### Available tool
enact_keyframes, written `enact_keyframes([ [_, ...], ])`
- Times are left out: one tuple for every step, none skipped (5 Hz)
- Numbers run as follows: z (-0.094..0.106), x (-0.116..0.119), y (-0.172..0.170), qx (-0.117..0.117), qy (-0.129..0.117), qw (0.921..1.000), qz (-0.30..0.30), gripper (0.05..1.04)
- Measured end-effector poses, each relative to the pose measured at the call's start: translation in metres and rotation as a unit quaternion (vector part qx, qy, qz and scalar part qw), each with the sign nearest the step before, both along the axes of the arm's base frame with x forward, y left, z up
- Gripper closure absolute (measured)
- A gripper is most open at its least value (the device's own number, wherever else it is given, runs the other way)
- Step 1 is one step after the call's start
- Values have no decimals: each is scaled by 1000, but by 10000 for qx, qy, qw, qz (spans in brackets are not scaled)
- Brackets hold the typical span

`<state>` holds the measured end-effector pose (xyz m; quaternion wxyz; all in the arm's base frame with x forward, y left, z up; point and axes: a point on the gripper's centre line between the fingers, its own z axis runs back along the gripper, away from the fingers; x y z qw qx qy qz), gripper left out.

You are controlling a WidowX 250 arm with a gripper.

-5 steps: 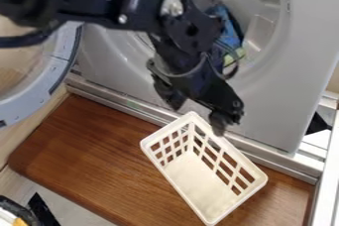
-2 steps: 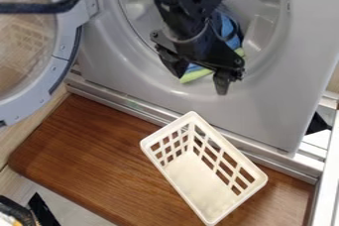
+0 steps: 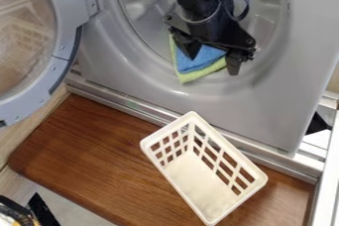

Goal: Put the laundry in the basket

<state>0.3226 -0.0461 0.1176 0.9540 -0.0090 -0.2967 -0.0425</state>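
The end effector (image 3: 212,63), fingers set wide over the blue cloth (image 3: 201,59) and green cloth (image 3: 191,76) at the drum opening's rim (image 3: 156,67), could close too shallowly and grip only 1 layer, leaving the other outside the plastic basket (image 3: 198,180).

Two cloths (image 3: 202,59), one white basket (image 3: 197,178), one tool (image 3: 212,65), one machine (image 3: 255,108), one round door (image 3: 36,93)

Brown wooden board (image 3: 92,155), white basket (image 3: 198,180) on top
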Motion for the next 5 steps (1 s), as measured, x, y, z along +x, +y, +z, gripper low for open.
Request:
enact_keyframes([
  [1, 9, 5, 262, -278, 9992, 129, 83],
  [-8, 16, 15, 524, -361, 9977, 240, 83],
  [-20, 24, 30, 741, -309, 9963, 313, 83],
  [-26, 36, 36, 801, -316, 9956, 369, 83],
  [-37, 48, 41, 814, -265, 9956, 380, 83],
])
